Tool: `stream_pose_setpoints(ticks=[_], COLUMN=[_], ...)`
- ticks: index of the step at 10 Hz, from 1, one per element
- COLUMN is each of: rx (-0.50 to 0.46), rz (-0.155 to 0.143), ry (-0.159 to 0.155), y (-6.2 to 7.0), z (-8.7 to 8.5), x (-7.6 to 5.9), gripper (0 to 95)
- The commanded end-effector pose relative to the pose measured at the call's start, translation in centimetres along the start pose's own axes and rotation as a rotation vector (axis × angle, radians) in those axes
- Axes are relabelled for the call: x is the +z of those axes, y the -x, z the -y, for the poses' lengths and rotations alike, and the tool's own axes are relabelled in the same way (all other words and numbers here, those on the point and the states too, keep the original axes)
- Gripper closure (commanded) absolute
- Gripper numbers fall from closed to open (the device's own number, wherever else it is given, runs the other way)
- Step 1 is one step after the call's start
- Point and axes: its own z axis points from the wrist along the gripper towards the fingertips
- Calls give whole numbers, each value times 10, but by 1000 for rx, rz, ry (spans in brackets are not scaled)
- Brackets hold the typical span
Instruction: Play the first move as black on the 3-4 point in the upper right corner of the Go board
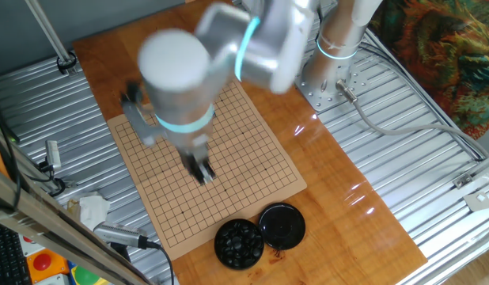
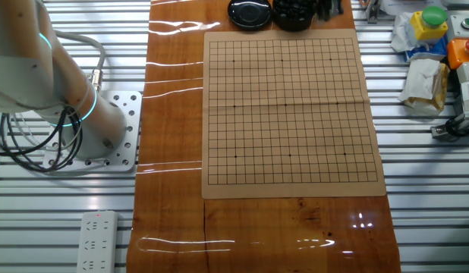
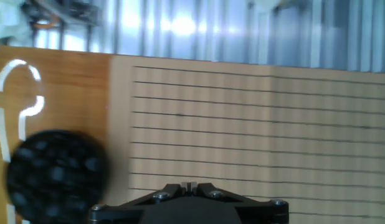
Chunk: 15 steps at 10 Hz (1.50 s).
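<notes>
The Go board lies on the wooden table with no stones on its grid; it also shows in the other fixed view and the hand view. No single black stone shows apart from those in the bowl. My gripper hangs over the board's middle, blurred, fingers pointing down. In the hand view the gripper has its fingertips pressed together, and nothing shows between them. The arm is out of the other fixed view except its base and lower part, and the gripper's fingers at the top edge.
A round black bowl full of black stones and its flat black lid sit just off the board's edge. They also show as bowl and lid, and the bowl as. Clutter and cables lie beside the table.
</notes>
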Motion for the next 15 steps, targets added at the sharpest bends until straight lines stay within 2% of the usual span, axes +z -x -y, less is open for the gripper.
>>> stream_pose_setpoints(ticks=[1,3,6,9,10,15], rx=[50,70,82,62,51,43], rz=[11,17,21,25,22,26], ry=[1,2,10,25,39,36], y=[-11,-18,-22,-25,-25,-27], z=[-74,-111,-150,-151,-150,-149], x=[41,61,77,78,78,71], gripper=[950,950,950,950,950,950])
